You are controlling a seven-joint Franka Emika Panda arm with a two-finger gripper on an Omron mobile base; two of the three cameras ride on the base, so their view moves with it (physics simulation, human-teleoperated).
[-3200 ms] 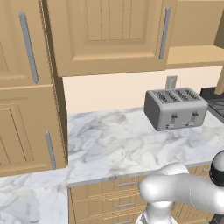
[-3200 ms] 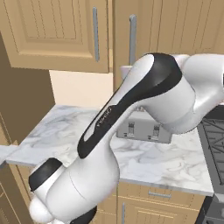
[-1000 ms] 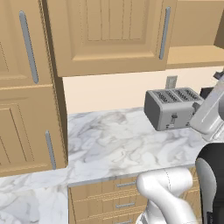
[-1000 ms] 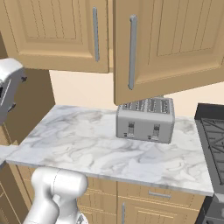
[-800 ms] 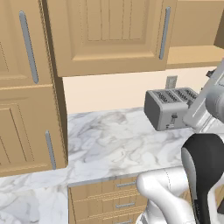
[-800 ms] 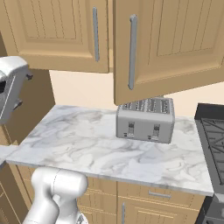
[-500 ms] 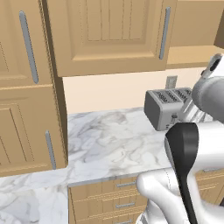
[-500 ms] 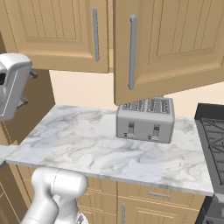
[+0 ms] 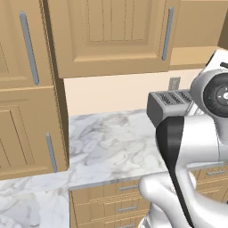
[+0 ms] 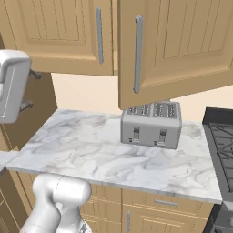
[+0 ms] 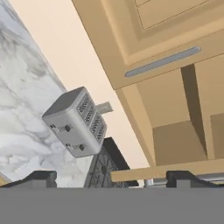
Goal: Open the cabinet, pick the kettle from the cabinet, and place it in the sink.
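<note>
The wide light-brown wooden cabinet (image 9: 111,38) hangs partly open above the boxy grey toaster (image 10: 151,124), its long grey bar handle (image 9: 167,33) untouched. The gripper (image 11: 111,177) is released, jaws wide, probably aiming toward that handle. The kettle presumably sits inside.

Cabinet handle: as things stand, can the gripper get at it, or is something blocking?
Probably yes. The cabinet door is partly open and its grey bar handle lies bare in the hand view, nothing before it. The gripper is open. The toaster sits lower on the counter, clear of that path.
</note>
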